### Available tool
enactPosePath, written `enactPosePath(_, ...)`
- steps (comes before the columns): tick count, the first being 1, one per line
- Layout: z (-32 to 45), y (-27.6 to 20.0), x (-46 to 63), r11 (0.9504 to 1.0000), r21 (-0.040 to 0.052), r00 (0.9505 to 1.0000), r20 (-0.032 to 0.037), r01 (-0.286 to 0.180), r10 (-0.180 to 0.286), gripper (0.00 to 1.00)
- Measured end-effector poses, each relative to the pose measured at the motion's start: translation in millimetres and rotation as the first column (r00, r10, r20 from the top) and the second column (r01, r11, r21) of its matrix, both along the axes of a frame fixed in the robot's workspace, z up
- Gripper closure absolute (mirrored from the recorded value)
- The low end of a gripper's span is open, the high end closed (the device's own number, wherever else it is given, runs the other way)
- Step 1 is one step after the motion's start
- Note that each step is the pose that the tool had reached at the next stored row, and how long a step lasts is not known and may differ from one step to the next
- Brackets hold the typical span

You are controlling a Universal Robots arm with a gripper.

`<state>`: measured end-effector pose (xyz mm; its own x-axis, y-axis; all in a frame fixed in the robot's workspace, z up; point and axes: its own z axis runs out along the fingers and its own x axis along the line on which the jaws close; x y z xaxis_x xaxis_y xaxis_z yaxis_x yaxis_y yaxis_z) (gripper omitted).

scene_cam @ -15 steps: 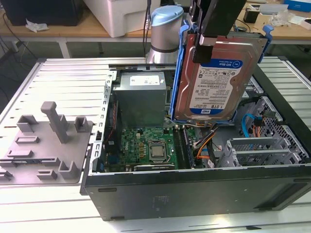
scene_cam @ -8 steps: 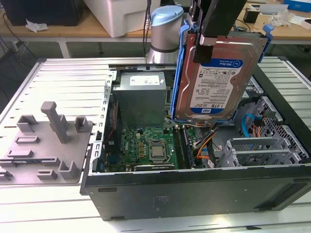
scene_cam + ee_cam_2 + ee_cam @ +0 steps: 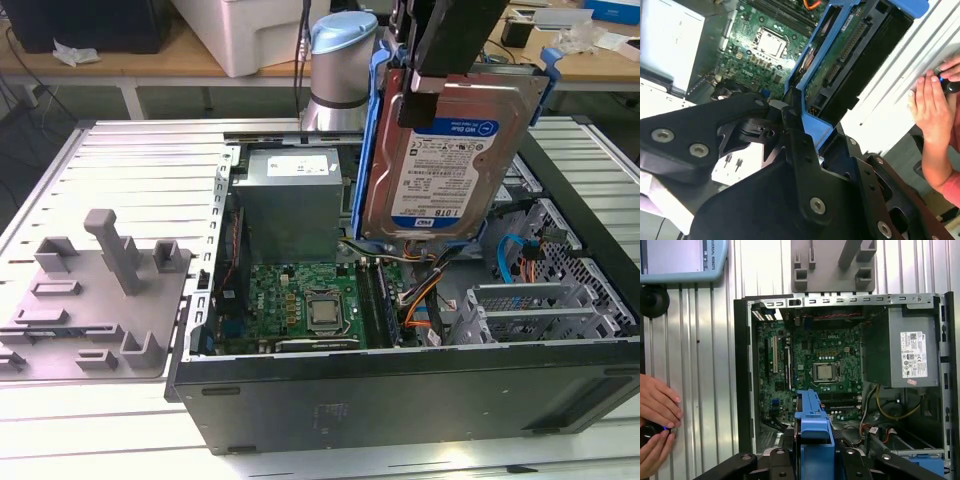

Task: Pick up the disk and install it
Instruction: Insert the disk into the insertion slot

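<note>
**Holding the disk above the open case**

1. Claw [image 3: 436,88]: we record it closed on the upper end of the disk [image 3: 447,160]. Its black fingers [image 3: 740,115] press in from either side, no wider apart than the drive and its blue bracket [image 3: 371,140].

2. Disk: it hangs directly under the claw, upright with a slight tilt, its label facing the exterior view. It is clear of the table and sits over the interior of the case. Its lower edge is close to a bundle of cables [image 3: 420,290]; we cannot tell whether they touch. In the second wrist view we see its circuit-board side.

3. Computer case [image 3: 400,385]: it lies on its side, open, directly below the claw, on a slatted metal table [image 3: 150,170].

4. Power supply box [image 3: 290,200]: inside the case, below the claw and toward the exterior view's left.

5. Motherboard [image 3: 290,310]: on the case floor, below the claw, with the processor seated in its socket [image 3: 322,312].

6. Grey metal cage [image 3: 540,310]: inside the case, below the claw and toward the exterior view's right.

7. Grey fixture [image 3: 110,290]: outside the case on the table, well apart from the claw, at the exterior view's left.

8. Person's hands [image 3: 657,405]: we note two in the first wrist view, outside the case wall and well apart from the claw. They are closed around a small dark device [image 3: 649,432] with a blue light.
</note>
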<state>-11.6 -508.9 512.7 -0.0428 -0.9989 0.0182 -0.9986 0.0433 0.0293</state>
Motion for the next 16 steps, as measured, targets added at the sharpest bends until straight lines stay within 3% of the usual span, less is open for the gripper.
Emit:
enactPosePath(3,0.0,-3.6,3.7,1.0000,0.0066,1.0000,0.0000,0.000,0.000,0.63)
enactPosePath(16,-0.9,-16.5,41.4,0.9999,0.0109,1.0000,0.0002,-0.002,0.002,0.63)
